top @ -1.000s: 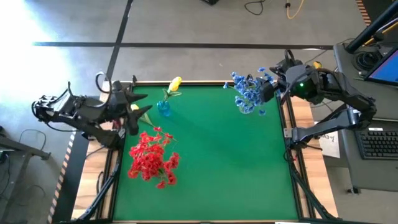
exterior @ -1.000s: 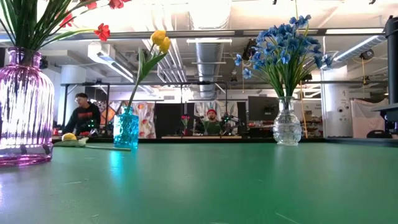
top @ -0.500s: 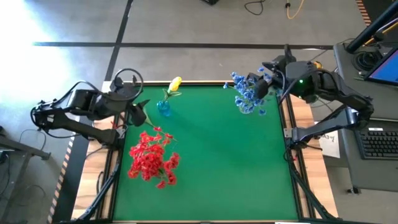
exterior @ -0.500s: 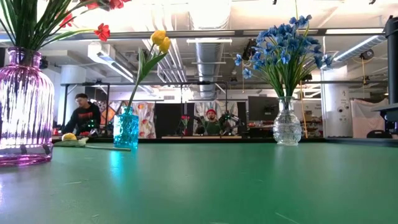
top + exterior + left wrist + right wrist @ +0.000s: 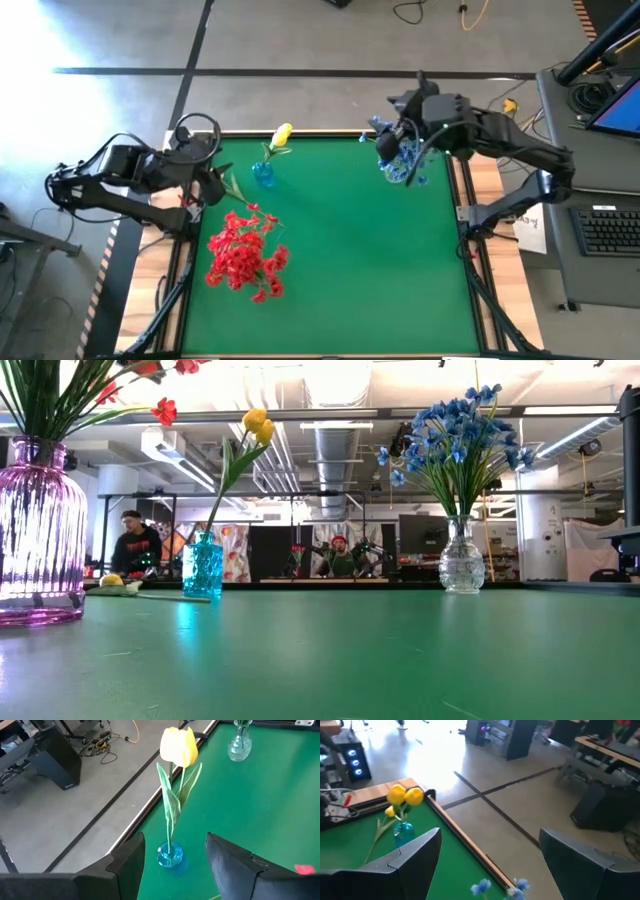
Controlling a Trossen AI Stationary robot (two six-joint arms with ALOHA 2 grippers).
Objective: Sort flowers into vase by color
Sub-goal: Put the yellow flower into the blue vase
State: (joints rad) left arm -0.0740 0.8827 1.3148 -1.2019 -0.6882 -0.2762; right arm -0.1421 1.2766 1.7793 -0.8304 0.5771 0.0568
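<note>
Three vases (image 5: 40, 530) stand on my green table (image 5: 350, 280), red, yellow and blue flowers (image 5: 243, 255) sorted, both grippers (image 5: 392, 130) gaping empty, two people (image 5: 130, 545) in the workshop beyond.

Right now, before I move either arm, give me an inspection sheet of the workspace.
Surface: green table, bare at its near right.
Job's things: red flowers in purple vase; one yellow flower in small blue vase; blue flowers in clear vase; another yellow flower lying on the table beside the blue vase.
Clutter: nothing seen.
Grippers: left claw open at the table's left edge, facing the blue vase; right claw open, above the blue flowers.
Cables: loose cables on the floor beyond the table.
Surroundings: two people at benches behind.
</note>
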